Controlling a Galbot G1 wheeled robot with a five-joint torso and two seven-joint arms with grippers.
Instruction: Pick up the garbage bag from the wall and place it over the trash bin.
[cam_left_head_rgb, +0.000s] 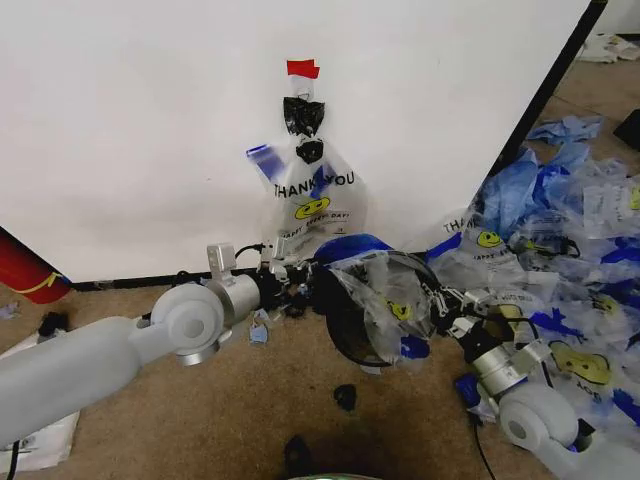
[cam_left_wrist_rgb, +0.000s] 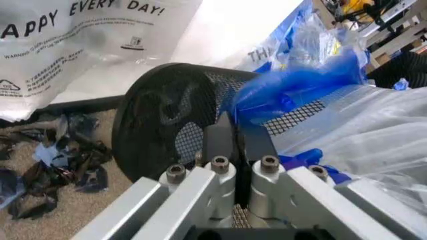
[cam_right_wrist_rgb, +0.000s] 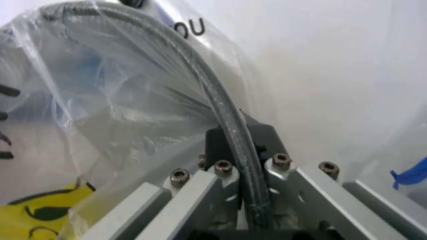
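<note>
Partly drawn over the trash bin (cam_left_head_rgb: 352, 322), the garbage bag (cam_left_head_rgb: 385, 290) covers the upper and right side of the rim, its clear film and yellow smiley bunched there and a blue handle strip crossing the mesh in the left wrist view. One black wire-mesh bin is held up, tilted, between the two grippers, just before the white wall (cam_left_head_rgb: 130, 120).

Two grippers work at it. The left gripper (cam_left_head_rgb: 300, 282) meets the bin's left side, jaws clenched on the mesh wall beside the blue strip. The right gripper (cam_left_head_rgb: 448, 305) is at the bin's right, jaws closed on the solid rim with the bag's film over it.

One more bag (cam_left_head_rgb: 312, 195), printed "THANK YOU", hangs on the wall under a red tape strip (cam_left_head_rgb: 303, 68). A heap of blue-and-clear bags (cam_left_head_rgb: 570, 230) spreads along the floor at right, too tangled to count. A red cylinder (cam_left_head_rgb: 28, 270) is cut off at the left edge.
</note>
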